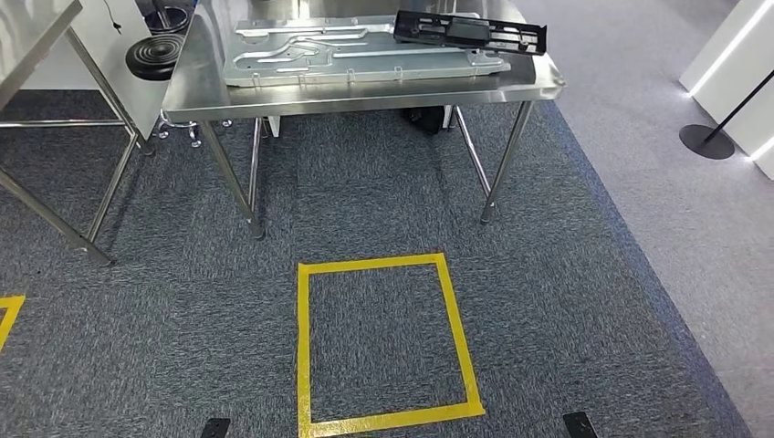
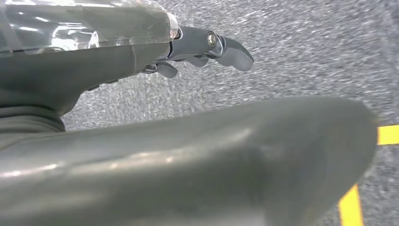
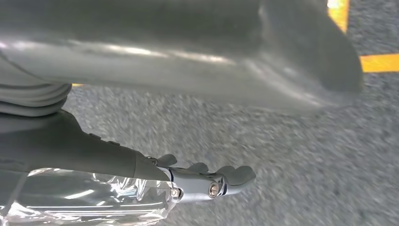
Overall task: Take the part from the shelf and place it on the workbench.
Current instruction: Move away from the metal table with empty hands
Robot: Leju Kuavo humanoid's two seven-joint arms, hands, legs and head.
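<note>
Nearest, both arms hang at the robot's sides over grey carpet (image 1: 383,201). Left hand (image 2: 207,49): fingers extended, lying loosely side by side, holding nothing. Right hand (image 3: 207,181): same posture, fingers stretched out over the floor, nothing in them. Judgement: hands idle because nothing needs carrying just now. Yellow tape crosses a corner of each wrist view, so the hands hang close to the floor marking. In the head view, yellow tape square (image 1: 383,342) lies at 6 o'clock, directly ahead of the feet, probably a standing mark set to put the robot within reach of the bench. A second tape corner (image 1: 7,315) sits at 8 o'clock, far left, likely the station for the neighbouring table (image 1: 36,27) at 10 o'clock. Beyond the square, steel workbench (image 1: 365,87) at 12 o'clock, legs planted well past the tape. On its top a large stamped metal plate (image 1: 365,55) lies flat. The black part (image 1: 470,32), long and narrow, rests across the plate's far right end at about 1 o'clock, slightly skewed, one end overhanging the plate edge. Judgement: with the part on the bench and both hands free, the placement looks done. Black round object (image 1: 153,57) at 11 o'clock between the tables; cannot tell what. A stanchion base (image 1: 707,141) stands at 2 o'clock, well apart.
</note>
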